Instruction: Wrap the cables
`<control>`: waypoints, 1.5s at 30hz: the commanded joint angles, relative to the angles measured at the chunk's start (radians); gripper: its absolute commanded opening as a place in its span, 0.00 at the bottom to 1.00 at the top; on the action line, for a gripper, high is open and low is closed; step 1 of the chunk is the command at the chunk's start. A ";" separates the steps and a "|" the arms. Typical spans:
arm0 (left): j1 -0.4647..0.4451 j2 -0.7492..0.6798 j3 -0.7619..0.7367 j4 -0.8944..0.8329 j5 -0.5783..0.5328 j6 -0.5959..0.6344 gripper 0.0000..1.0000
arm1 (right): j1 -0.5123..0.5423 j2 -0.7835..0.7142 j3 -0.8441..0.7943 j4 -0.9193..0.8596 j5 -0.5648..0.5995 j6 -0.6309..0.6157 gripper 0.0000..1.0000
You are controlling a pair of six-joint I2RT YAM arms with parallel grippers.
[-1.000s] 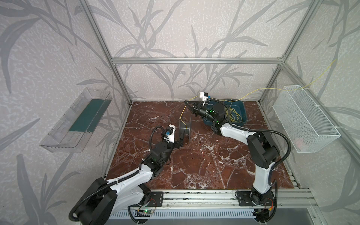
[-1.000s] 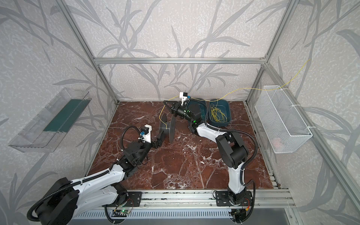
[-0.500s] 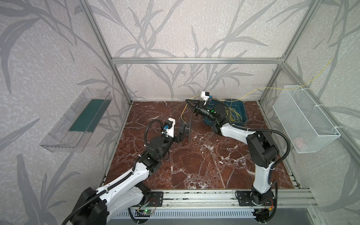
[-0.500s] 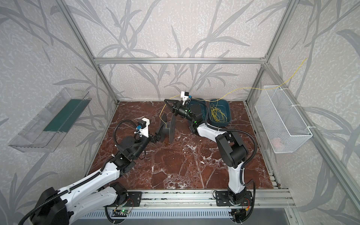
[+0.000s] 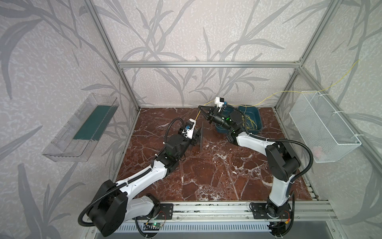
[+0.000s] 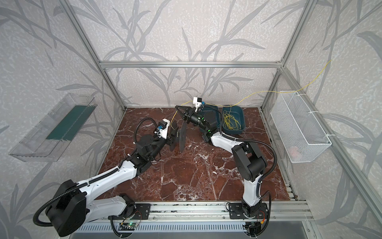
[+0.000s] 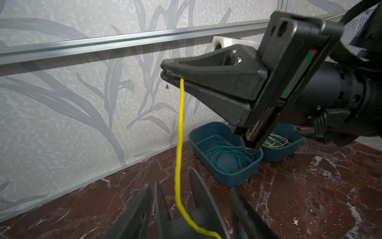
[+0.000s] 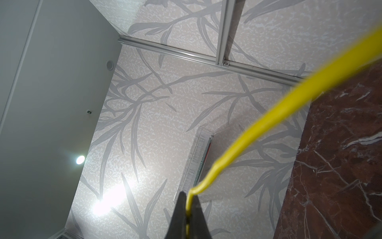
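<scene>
1. Your right jaws were clenched on the yellow cable, pinching it at their very tips, raised above the desk near its far edge.
2. From that pinch the cable dropped straight down onto the black spool, whose flanges stood upright toward the far middle of the desk.
3. Your left jaws straddled the spool, one finger outside each flange; you could not tell whether they gripped it or stood loose.
4. More yellow cable lay coiled in a blue tray at the desk's far right corner, and a strand rose from there past the rim of the wire basket on the right wall.
</scene>
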 commanded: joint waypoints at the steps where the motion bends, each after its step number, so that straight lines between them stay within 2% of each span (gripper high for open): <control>1: 0.013 -0.008 0.030 0.053 -0.005 0.026 0.53 | 0.000 -0.054 -0.014 0.033 -0.008 -0.014 0.00; 3: 0.023 -0.008 0.032 0.046 0.011 0.026 0.43 | 0.000 -0.056 -0.019 0.041 -0.008 -0.008 0.00; 4: 0.027 -0.010 0.028 0.051 0.018 0.020 0.41 | 0.000 -0.059 -0.019 0.044 -0.009 -0.005 0.00; 11: 0.062 0.000 0.024 0.074 0.074 -0.015 0.35 | -0.001 -0.079 -0.035 0.060 -0.009 0.011 0.00; 13: 0.064 0.007 0.028 0.078 0.101 -0.025 0.27 | -0.001 -0.086 -0.036 0.060 -0.007 0.011 0.00; 16: 0.068 0.009 0.035 0.062 0.137 -0.029 0.05 | -0.008 -0.094 -0.035 0.060 -0.009 0.014 0.00; 17: 0.068 0.003 0.039 0.050 0.146 -0.029 0.00 | -0.012 -0.097 -0.035 0.057 -0.012 0.013 0.00; 21: 0.069 -0.024 0.067 -0.018 0.169 -0.031 0.00 | -0.023 -0.116 -0.031 0.013 -0.040 -0.020 0.01; 23: 0.067 -0.032 0.098 -0.064 0.181 -0.039 0.00 | -0.025 -0.139 -0.039 -0.037 -0.054 -0.064 0.26; 25: 0.069 -0.032 0.132 -0.101 0.199 -0.049 0.00 | -0.025 -0.170 -0.056 -0.086 -0.065 -0.120 0.44; 29: 0.068 -0.023 0.199 -0.143 0.221 -0.083 0.00 | -0.016 -0.278 -0.122 -0.263 -0.052 -0.282 0.58; 34: 0.066 0.003 0.263 -0.212 0.238 -0.088 0.00 | 0.017 -0.343 -0.149 -0.415 -0.036 -0.422 0.61; 39: 0.065 -0.004 0.270 -0.260 0.235 -0.088 0.00 | 0.079 -0.351 -0.088 -0.538 -0.020 -0.560 0.61; 45: 0.065 -0.032 0.256 -0.296 0.228 -0.081 0.00 | 0.115 -0.306 0.013 -0.635 0.015 -0.642 0.53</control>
